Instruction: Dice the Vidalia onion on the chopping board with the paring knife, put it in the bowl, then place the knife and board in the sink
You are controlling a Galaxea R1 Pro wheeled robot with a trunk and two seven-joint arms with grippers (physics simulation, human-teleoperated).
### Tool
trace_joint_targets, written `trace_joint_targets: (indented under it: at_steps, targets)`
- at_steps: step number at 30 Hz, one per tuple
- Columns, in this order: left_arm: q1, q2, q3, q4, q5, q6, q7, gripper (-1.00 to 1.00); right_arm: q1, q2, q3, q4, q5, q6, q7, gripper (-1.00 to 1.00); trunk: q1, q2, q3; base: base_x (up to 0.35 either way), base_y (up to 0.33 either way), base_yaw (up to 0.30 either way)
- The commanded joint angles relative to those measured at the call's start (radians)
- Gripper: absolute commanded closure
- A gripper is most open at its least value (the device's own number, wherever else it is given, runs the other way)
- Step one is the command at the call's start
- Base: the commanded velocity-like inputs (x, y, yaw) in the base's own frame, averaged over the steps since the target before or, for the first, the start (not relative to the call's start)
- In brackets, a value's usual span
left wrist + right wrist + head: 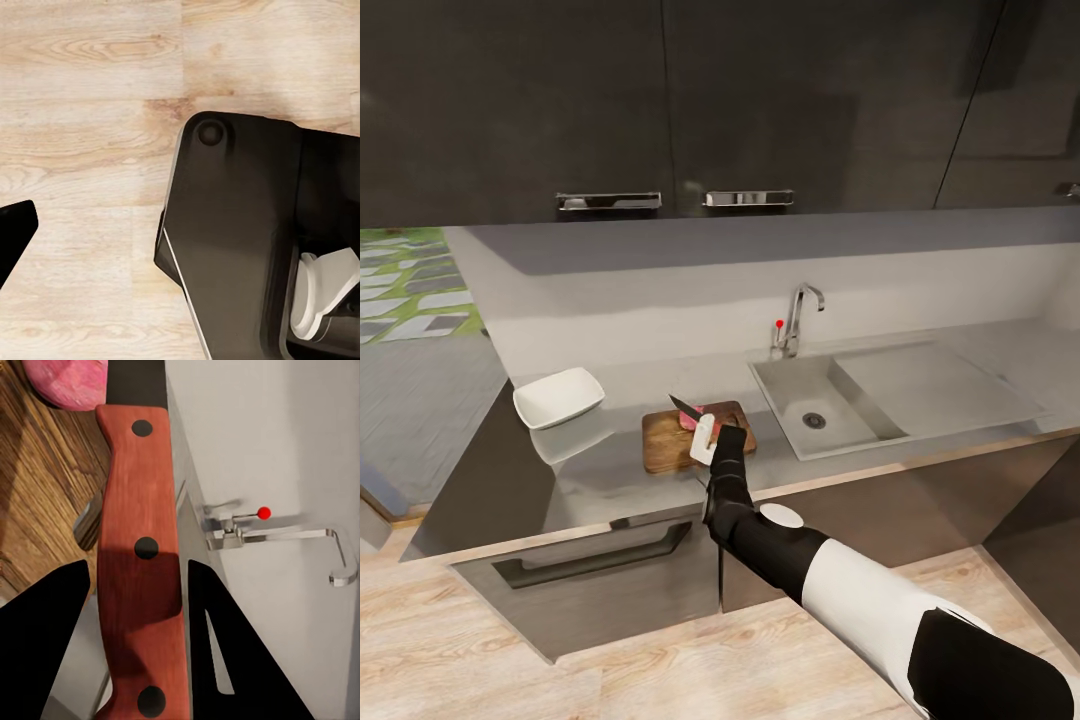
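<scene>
The dark wooden chopping board (665,445) lies on the grey countertop (610,480), left of the sink (880,395). A pink onion (689,420) rests on the board's far part and appears again as the onion (66,381) in the right wrist view. My right gripper (707,437) is shut on the paring knife (684,406), whose blade points up and left over the onion. In the right wrist view the knife's reddish riveted handle (141,495) sits between my dark fingers (45,637). The white square bowl (558,396) stands left of the board. The left wrist view has one dark fingertip (15,232) over the floor.
The chrome tap (797,318) with its red knob stands behind the sink basin, whose drain (815,420) is bare. Dark wall cabinets (660,100) hang above the counter. A drawer with a handle (595,560) sits below it. The robot's dark base (247,240) stands on the wooden floor.
</scene>
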Motion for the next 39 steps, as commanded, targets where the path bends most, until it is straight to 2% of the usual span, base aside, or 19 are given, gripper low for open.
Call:
trace_joint_targets:
  at_steps: [1, 16, 25, 39]
  targets:
    - [0.001, 0.0, -0.002, -0.002, 0.003, -0.001, 0.003, -1.0, -0.002, 0.0, 0.005, 0.0, 0.001, 0.007, -0.003, 1.0, 0.001, -0.002, -0.002, 0.0, 0.0, 0.0]
    - [0.001, 0.0, -0.002, -0.002, 0.003, -0.001, 0.002, -1.0, -0.002, 0.0, 0.005, 0.001, 0.001, 0.007, 0.0, 1.0, 0.001, -0.002, -0.002, 0.083, -0.022, 0.0]
    - [0.001, 0.0, -0.002, -0.002, 0.003, -0.001, 0.002, -1.0, -0.002, 0.0, 0.009, 0.007, 0.001, 0.007, 0.075, 1.0, 0.001, -0.002, -0.002, 0.001, 0.0, 0.0]
    - [0.001, 0.0, -0.002, -0.002, 0.003, -0.001, 0.002, -1.0, -0.002, 0.0, 0.01, 0.013, 0.001, 0.007, 0.085, 1.0, 0.001, -0.002, -0.002, 0.029, 0.0, 0.0]
